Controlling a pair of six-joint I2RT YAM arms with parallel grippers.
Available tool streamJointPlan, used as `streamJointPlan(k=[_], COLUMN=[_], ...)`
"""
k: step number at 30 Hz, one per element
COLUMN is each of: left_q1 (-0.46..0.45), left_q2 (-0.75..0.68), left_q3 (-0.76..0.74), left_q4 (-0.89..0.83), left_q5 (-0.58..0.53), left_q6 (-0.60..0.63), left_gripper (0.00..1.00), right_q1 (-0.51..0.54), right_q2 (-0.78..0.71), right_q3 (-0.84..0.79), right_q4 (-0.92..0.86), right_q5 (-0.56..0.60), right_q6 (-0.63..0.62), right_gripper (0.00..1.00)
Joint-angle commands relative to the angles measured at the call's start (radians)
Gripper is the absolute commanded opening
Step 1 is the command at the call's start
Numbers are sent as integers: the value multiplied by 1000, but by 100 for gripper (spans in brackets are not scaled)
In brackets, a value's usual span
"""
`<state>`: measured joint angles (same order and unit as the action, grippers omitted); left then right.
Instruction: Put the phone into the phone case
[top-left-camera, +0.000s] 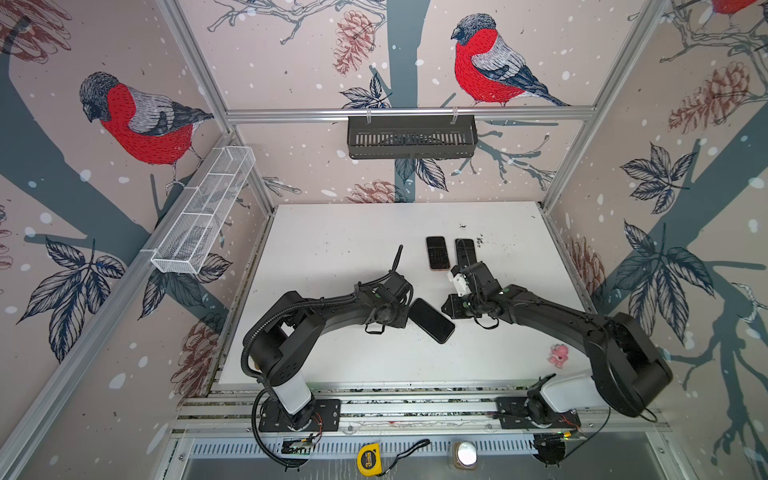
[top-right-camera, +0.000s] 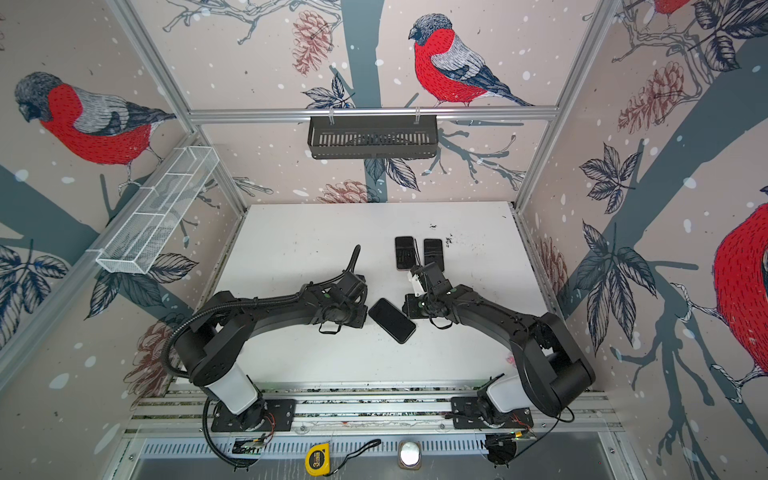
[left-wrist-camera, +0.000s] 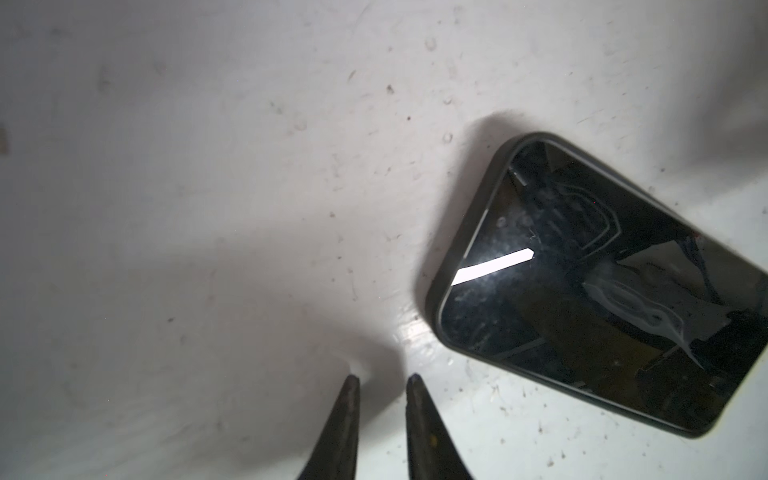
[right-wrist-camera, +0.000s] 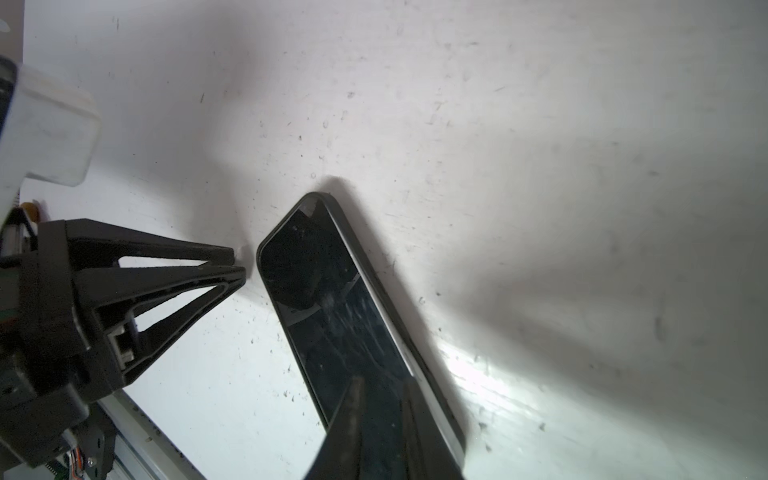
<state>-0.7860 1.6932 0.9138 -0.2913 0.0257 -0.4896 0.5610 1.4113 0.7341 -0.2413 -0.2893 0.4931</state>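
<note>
Currently left end effector (left-wrist-camera: 380, 378) tips stand narrowly parted, empty, just beside the phone (top-left-camera: 432, 321). Phone lies flat, screen up, diagonal, mid-tabletop (top-left-camera: 332, 249). Right end effector (right-wrist-camera: 382, 384) tips slightly parted over its screen, gripping nothing.

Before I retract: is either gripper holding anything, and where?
Nothing is held. Left gripper sits empty beside the phone; right gripper is over its screen, gripping nothing.

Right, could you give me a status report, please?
Left gripper, right gripper: barely open, empty. Phone flat on table, between them. Nothing blocking.
</note>
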Motion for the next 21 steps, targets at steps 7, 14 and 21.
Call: streamJointPlan(k=[7,14,21], left_q1=[1,-4,-9], left_q2=[23,84,115], left_q3=[100,157,163], left_q4=[-97,-109,-109], left_q5=[-6,3,10], left_q6=[35,45,48], left_gripper=[26,26,26], right_q1=[-15,-19,-18], right_q2=[-35,-29,-1], right_q3=[-46,-66,-67], right_q4=[-76,-71,-73], right_q5=[48,18,18], right_q6=[-70,-83,-102], right_gripper=[25,25,24])
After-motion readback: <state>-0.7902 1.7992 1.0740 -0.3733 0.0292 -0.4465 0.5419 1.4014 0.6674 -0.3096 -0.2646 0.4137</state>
